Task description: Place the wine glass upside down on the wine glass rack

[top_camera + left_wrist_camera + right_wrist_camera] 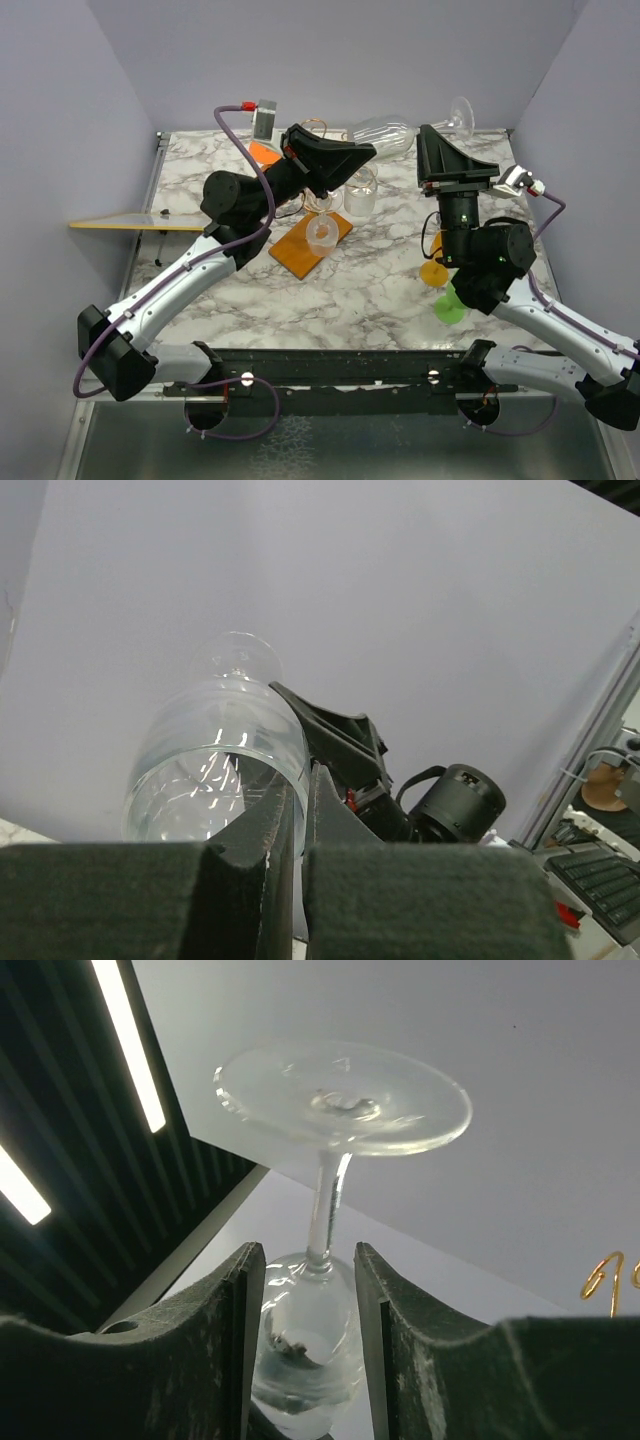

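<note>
The clear wine glass (385,130) lies on its side in the air over the back of the table, its foot (462,115) pointing right. My left gripper (365,152) is shut on the rim, and in the left wrist view the glass wall (215,760) sits between the fingers (300,815). My right gripper (425,135) has come in from the right. Its pads (308,1280) are closing in on both sides of the bowl (308,1330) just below the stem. The wine glass rack's wooden base (300,250) lies under the left arm. One gold curl (605,1280) shows in the right wrist view.
A second glass (322,232) rests on the rack's base and a clear tumbler (360,190) stands behind it. Orange (435,272) and green (450,305) discs lie by the right arm. A yellow board (130,222) juts out at the left wall.
</note>
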Controlling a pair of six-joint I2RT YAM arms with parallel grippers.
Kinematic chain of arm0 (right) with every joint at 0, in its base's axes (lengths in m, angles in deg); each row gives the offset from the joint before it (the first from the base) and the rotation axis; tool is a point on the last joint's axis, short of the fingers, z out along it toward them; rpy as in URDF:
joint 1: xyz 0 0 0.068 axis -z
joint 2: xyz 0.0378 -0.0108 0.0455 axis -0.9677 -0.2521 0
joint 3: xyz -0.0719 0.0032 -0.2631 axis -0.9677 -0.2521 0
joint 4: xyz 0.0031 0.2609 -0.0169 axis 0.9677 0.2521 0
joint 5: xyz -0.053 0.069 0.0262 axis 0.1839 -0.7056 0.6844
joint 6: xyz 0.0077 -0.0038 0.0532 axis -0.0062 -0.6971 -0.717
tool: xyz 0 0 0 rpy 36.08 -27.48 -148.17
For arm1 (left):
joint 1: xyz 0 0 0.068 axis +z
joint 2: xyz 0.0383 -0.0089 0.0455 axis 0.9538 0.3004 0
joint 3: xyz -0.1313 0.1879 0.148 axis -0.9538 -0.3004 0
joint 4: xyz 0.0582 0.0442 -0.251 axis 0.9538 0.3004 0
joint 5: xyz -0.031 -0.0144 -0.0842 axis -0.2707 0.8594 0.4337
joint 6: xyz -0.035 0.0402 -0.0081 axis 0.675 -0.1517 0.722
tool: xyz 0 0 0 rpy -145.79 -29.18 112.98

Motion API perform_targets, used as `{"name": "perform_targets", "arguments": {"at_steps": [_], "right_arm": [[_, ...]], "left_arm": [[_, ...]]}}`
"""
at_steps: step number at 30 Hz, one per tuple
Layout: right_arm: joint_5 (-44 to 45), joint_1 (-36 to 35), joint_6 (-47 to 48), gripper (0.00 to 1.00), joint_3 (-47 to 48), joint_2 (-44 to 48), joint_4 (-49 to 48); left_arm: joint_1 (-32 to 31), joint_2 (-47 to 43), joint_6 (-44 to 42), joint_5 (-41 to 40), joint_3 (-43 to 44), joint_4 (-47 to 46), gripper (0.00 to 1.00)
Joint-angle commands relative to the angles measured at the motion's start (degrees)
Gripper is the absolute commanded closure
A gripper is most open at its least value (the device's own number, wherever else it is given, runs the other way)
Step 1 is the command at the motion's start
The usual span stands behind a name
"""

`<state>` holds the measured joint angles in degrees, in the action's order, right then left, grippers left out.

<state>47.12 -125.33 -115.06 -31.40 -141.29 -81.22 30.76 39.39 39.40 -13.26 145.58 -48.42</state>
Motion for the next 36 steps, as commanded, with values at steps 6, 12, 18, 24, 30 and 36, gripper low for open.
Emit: {"name": "perform_targets", "arguments": {"at_steps": [6, 12, 18, 24, 30, 36], "right_arm": [[-0.06, -0.21, -5.18, 0.62, -0.81, -0.34, -0.04], [-2.9, -0.23, -5.38, 0.67, -0.47, -0.5, 0.65], [-5.53, -0.22, -6.72, 0.7, -0.01, -1.22, 1.73], [-7.33, -0.25, -4.38, 0.87, 0.17, -1.17, 0.86], [-9.97, -0.17, 2.4, 0.99, 0.92, -0.51, 0.27], [-14.37, -0.25, 14.05, 0.99, 2.23, 4.55, 7.31]], "left_arm": [[-0.3, -4.81, 3.46, 5.5, -1.98, -7.1, 1.0], [-0.25, -4.77, 3.92, 6.48, -2.51, -7.37, 1.0], [-0.3, -4.14, 4.29, 6.61, -2.69, -7.37, 1.0], [-0.26, -4.08, 4.71, 6.14, -3.44, -7.38, 1.0], [-0.27, -4.46, 4.4, 5.24, -4.88, -6.47, 0.88], [-0.23, -9.97, -4.27, 1.5, -6.15, 5.84, 0.39]]}}
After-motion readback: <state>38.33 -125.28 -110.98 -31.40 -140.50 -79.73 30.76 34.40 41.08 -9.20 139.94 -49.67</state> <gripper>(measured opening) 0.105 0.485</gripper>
